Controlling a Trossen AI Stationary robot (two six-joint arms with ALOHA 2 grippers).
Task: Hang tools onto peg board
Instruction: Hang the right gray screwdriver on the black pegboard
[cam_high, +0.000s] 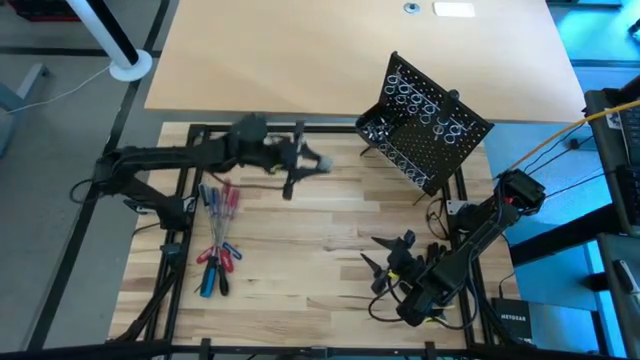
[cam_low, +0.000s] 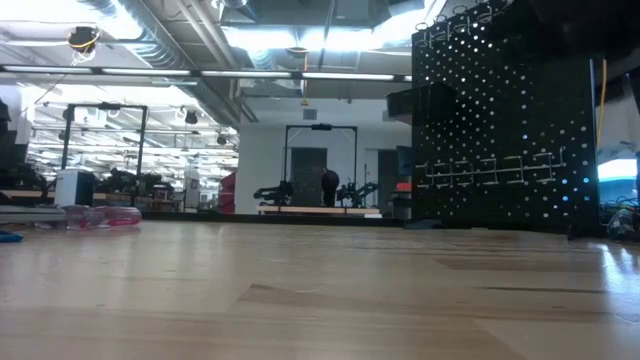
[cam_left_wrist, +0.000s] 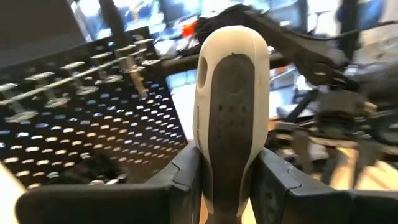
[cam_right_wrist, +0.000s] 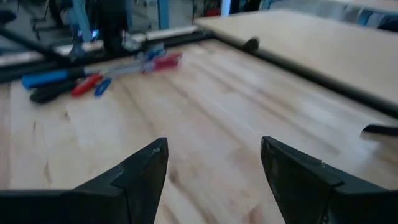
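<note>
Above the table, the left claw (cam_left_wrist: 227, 180) pinches a grey-and-white-handled screwdriver (cam_left_wrist: 231, 112) low on its stiff, light, probably slick handle, near the peg board (cam_high: 425, 120), while the right claw (cam_right_wrist: 214, 180) waits spread, well apart.

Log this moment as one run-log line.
left gripper: shut on grey-and-white tool handle, raised, facing peg board | right gripper: open, empty, waiting over table | remaining tools: lying on table
</note>
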